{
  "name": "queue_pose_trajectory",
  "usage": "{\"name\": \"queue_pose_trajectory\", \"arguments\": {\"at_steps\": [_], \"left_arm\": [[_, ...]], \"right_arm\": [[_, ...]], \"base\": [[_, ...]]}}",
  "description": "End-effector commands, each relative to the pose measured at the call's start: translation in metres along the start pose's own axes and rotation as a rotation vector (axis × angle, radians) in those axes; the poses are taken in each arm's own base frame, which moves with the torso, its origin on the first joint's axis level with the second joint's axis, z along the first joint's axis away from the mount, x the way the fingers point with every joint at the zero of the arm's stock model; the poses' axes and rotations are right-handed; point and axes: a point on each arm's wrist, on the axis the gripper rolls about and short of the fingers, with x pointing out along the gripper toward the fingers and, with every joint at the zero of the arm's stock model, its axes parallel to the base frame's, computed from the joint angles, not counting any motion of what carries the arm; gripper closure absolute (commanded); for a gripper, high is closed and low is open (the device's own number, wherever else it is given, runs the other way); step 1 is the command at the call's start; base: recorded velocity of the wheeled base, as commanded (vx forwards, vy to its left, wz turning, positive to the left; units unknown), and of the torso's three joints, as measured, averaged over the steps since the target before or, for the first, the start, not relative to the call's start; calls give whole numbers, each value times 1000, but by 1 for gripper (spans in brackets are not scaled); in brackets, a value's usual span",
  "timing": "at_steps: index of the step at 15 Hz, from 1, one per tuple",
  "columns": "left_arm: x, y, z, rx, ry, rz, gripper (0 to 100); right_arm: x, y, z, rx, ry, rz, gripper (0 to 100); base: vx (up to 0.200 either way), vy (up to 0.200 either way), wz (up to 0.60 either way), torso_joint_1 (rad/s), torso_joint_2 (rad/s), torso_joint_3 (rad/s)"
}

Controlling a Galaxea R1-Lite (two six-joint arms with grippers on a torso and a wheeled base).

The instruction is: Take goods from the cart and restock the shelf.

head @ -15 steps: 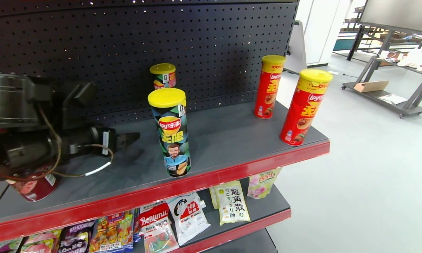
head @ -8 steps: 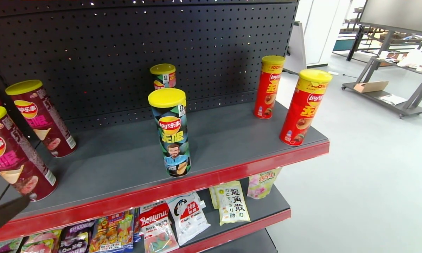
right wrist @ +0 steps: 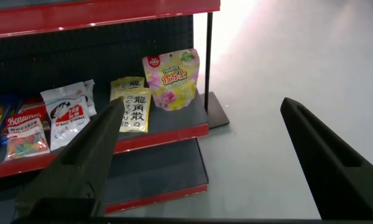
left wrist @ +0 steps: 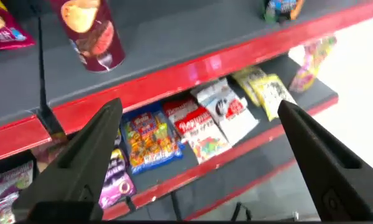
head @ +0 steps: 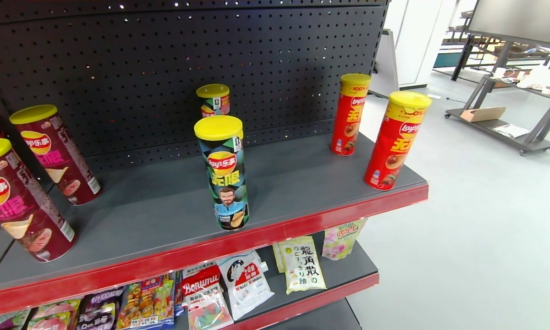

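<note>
Left gripper and right gripper both have jaws wide open, empty. Maroon yellow-lidded chip can sits at 8 o'clock on the grey red-edged shelf.

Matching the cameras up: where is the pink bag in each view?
Head: pink bag at the lower shelf's right end.
Left wrist: pink bag at the shelf end, beside the yellow bag.
Right wrist: pink bag standing beside the yellow bag.
Shared landmark: yellow bag.

Six upright yellow-lidded chip cans on the grey shelf: maroon left, dark centre, red right.
</note>
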Motion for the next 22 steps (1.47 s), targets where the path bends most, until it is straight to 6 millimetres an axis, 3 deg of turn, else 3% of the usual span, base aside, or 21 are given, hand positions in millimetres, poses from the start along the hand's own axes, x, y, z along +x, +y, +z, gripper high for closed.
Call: {"name": "queue_pose_trajectory", "arguments": {"at_steps": [1, 4, 13, 16, 18, 21, 22], "left_arm": [[1, 0, -10, -13, -7, 9, 0], [5, 0, -16, -34, 16, 39, 0], [7, 0, -19, -34, 30, 38, 0], [7, 0, -19, -34, 30, 38, 0], [13, 0, -27, -34, 45, 27, 0], [42, -2, -52, -19, -139, -44, 0], [43, -2, -54, -26, -122, -41, 0]], "right_arm": [[0, 0, 0, -2, 3, 1, 0], [0, 0, 0, -2, 1, 1, 0], [0, 0, 0, -2, 1, 3, 0], [0, 0, 0, 3, 1, 1, 0], [0, 0, 0, 0, 3, 3, 0], [0, 1, 0, -7, 1, 47, 0], [0, 1, 0, -25, -3, 56, 0]], "base": [[0, 0, 0, 0, 0, 0], [0, 0, 0, 0, 0, 0], [0, 0, 600, 1, 1, 1], [0, 0, 0, 0, 0, 0], [0, 0, 0, 0, 0, 0], [0, 0, 0, 0, 0, 0], [0, 0, 0, 0, 0, 0]]}}
